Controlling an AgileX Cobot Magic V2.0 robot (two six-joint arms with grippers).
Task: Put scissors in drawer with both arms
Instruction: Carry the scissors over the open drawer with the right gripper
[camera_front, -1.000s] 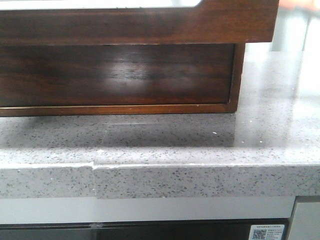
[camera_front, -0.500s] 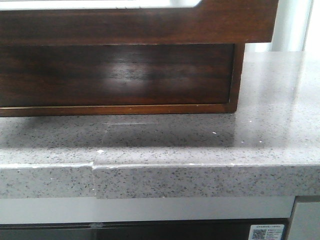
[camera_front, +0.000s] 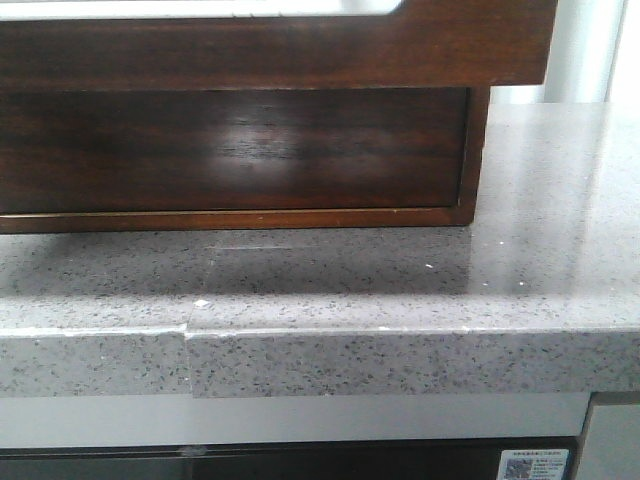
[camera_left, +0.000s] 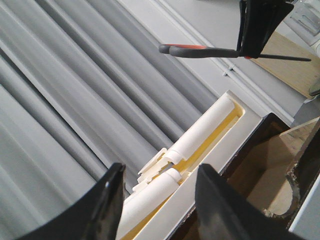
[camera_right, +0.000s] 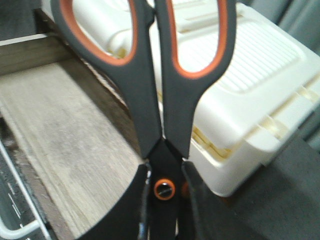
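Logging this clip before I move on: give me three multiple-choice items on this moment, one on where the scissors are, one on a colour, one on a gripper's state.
1. Where are the scissors?
A. Lying on the grey counter
B. Held up by the right gripper
C. Resting on the white plastic box

2. What colour lines the finger loops?
A. Orange
B. Blue
C. Green

3. How is the left gripper?
A. Shut on the scissors
B. Shut on a white tube
C. Open, holding nothing

Answers:
1. B: in the right wrist view the black jaws clamp the scissors at the pivot, above the open drawer; the left wrist view shows them in the air too.
2. A: both loops have an orange inner rim, matching the pivot dot.
3. C: its two fingers stand apart, with only the white plastic box seen beyond them.
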